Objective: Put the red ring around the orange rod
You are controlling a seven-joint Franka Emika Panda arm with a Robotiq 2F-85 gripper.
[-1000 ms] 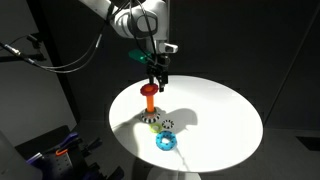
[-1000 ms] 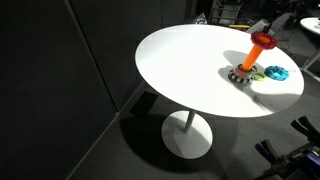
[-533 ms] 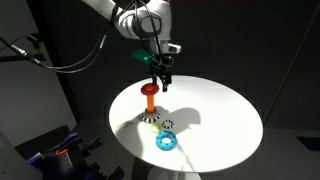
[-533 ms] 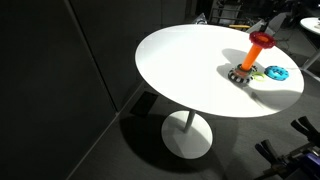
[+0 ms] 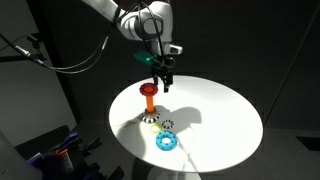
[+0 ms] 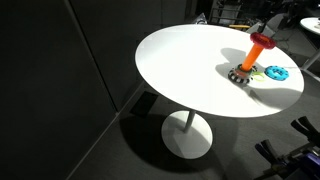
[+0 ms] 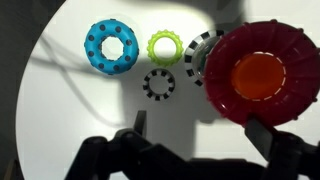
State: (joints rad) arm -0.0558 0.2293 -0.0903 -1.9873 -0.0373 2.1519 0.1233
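The red ring (image 7: 228, 52) sits around the top of the orange rod (image 7: 260, 76), so the gripper (image 7: 200, 126) hangs above, its fingers spread and empty.

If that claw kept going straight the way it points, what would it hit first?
Most likely the bare white table. The open gripper points down with its gap over tabletop; the red ring, sitting on the orange rod, lies aside, so one finger might clip it. Depth is unclear.
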